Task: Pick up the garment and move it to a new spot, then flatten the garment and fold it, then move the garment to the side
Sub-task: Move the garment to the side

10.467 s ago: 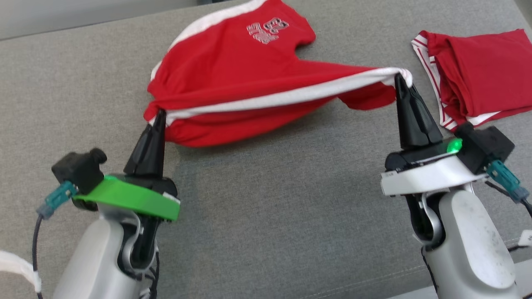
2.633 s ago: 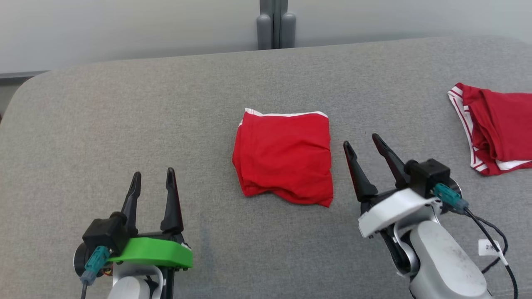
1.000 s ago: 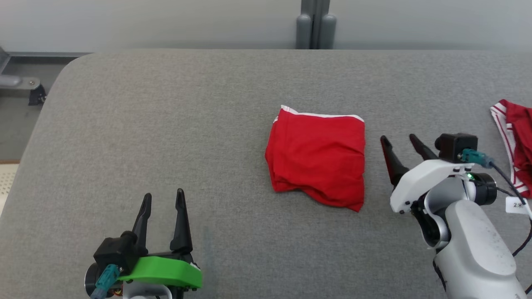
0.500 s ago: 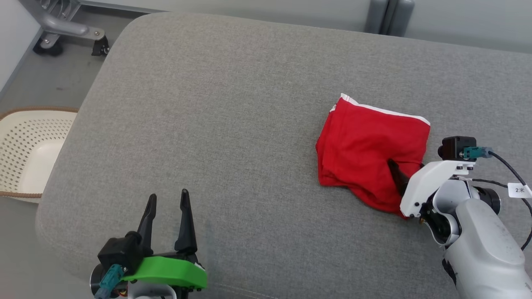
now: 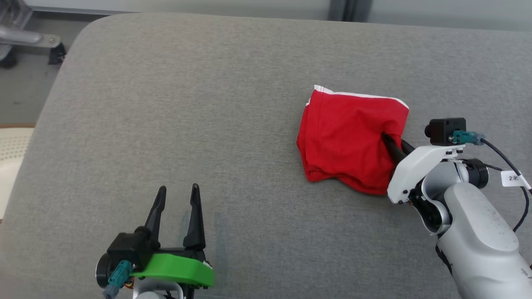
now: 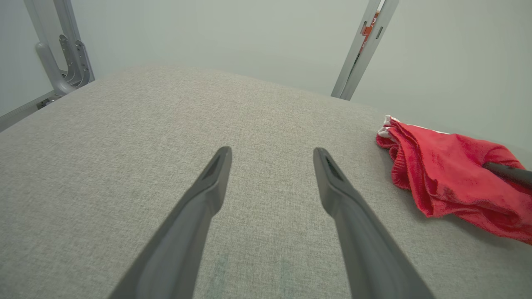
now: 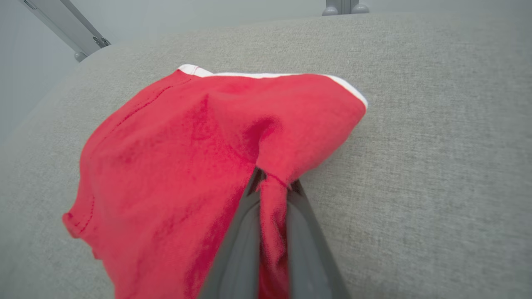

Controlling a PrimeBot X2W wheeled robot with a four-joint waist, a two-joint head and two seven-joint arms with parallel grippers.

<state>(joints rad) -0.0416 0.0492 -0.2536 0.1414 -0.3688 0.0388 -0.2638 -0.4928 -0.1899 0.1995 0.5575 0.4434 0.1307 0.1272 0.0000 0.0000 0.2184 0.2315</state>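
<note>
Red and folded, the garment [image 5: 347, 143] lies on the grey cushion [image 5: 199, 108], toward the cushion's right side. The right gripper [image 5: 386, 137] pinches the garment's right edge, jaws clamped on cloth. The left gripper [image 5: 178, 190] hovers near the cushion's front edge, jaws apart.

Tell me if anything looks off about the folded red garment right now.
The red garment is no neat fold: its near edge sags in loose, uneven layers, and the cloth puckers where the right hand pinches its right side. No tear shows.
</note>
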